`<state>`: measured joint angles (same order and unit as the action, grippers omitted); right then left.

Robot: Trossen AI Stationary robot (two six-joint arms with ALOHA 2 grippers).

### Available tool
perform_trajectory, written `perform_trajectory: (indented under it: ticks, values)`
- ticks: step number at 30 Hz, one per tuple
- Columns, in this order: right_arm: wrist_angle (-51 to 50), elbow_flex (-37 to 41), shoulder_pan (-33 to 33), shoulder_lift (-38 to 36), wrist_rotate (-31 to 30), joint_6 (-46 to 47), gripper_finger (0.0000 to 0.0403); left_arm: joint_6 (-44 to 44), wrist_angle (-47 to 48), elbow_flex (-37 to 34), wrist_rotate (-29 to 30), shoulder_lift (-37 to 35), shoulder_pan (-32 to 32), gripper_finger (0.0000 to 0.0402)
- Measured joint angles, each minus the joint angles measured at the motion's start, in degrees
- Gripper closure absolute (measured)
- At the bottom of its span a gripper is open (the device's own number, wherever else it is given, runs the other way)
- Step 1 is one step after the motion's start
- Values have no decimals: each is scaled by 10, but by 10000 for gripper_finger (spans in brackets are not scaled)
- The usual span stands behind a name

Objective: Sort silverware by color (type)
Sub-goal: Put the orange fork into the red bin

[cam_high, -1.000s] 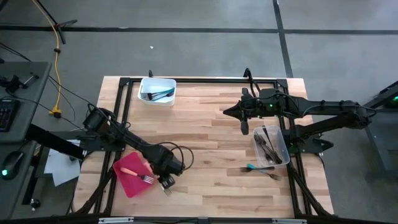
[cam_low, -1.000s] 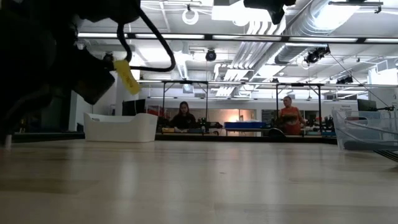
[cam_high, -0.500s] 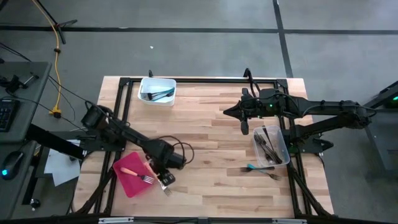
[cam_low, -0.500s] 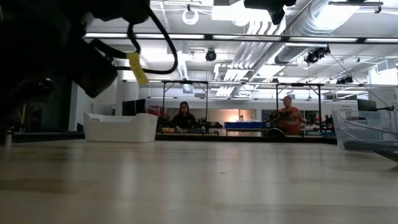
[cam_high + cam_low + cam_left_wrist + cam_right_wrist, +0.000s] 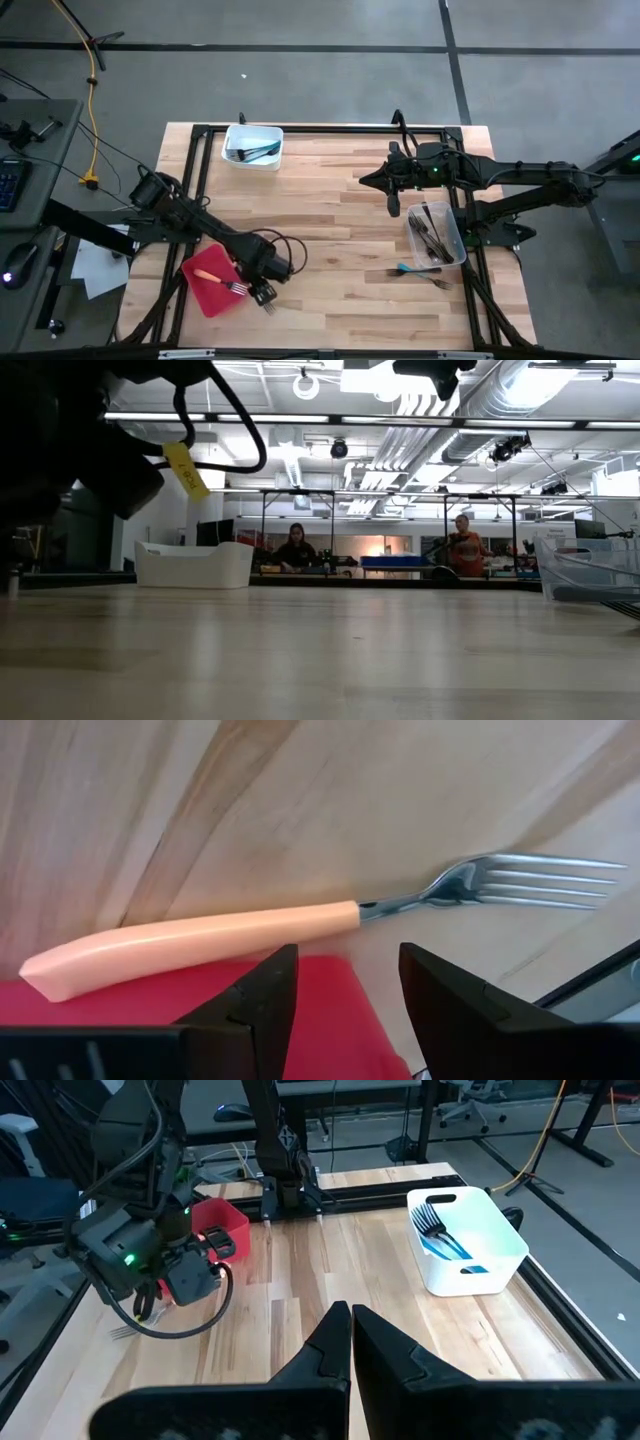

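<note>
An orange-handled fork [image 5: 200,938] lies on the wood beside the red tray [image 5: 330,1010]. Its handle end reaches the tray's rim and its metal tines [image 5: 268,306] point away from the tray. My left gripper [image 5: 345,980] hovers over it near the table's front left. It is open and clear of the fork. Another orange fork [image 5: 222,281] lies on the red tray [image 5: 200,290]. A teal fork [image 5: 404,268] and a dark fork [image 5: 436,283] lie on the table at the right. My right gripper [image 5: 350,1330] is shut and raised over the table's right half.
A white tub [image 5: 252,146] holding teal and dark forks stands at the far left. A clear tub [image 5: 436,235] with dark utensils stands at the right. Black frame rails run along the table's edges. People sit in the room beyond the far edge [image 5: 296,545].
</note>
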<state>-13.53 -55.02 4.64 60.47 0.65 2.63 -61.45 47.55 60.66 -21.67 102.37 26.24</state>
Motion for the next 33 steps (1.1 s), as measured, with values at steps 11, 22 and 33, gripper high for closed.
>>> perform_trajectory:
  ticks: [11,22,33]
  values:
    - [0,0,0,0,0,0,403,1,-7,0,-8,10,0,234]
    - [-6,0,0,0,0,0,403,8,-14,0,-16,38,2,234]
    - [-6,0,0,0,0,1,403,76,-12,1,23,38,-50,234]
